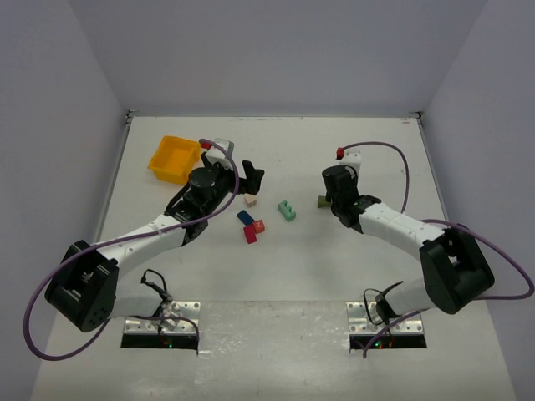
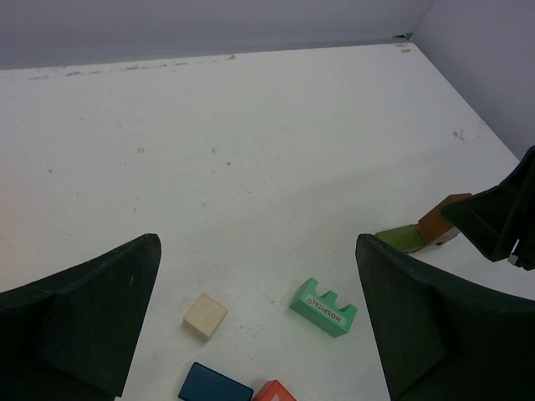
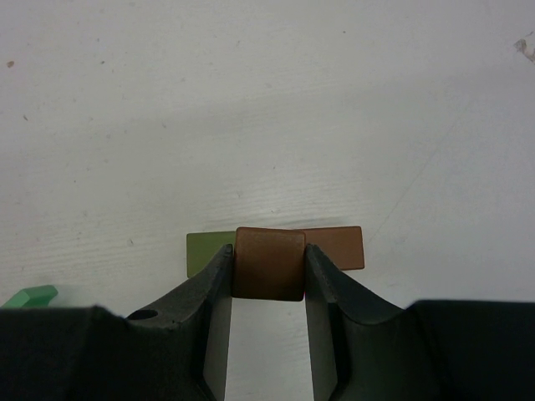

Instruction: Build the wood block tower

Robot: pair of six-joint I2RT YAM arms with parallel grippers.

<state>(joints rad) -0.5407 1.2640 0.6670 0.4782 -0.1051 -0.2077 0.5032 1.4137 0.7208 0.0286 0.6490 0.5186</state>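
My right gripper [image 3: 267,280] is shut on a brown block [image 3: 267,263], held low over the table. Right behind it lie an olive block [image 3: 206,252] and another brown piece [image 3: 338,246], side by side. In the top view this gripper [image 1: 328,200] is beside the olive block [image 1: 322,201]. My left gripper [image 1: 253,177] is open and empty, above and behind the loose blocks. In its wrist view its fingers [image 2: 92,309] frame a tan cube [image 2: 206,316] and a teal notched block [image 2: 324,307], with a blue block [image 2: 215,386] and an orange block [image 2: 276,391] nearer.
A yellow-orange tray [image 1: 174,159] stands at the back left, beside the left arm. A red block [image 1: 250,235] lies just in front of the blue block [image 1: 245,216]. The teal block [image 1: 287,210] lies between the two grippers. The back wall is well behind.
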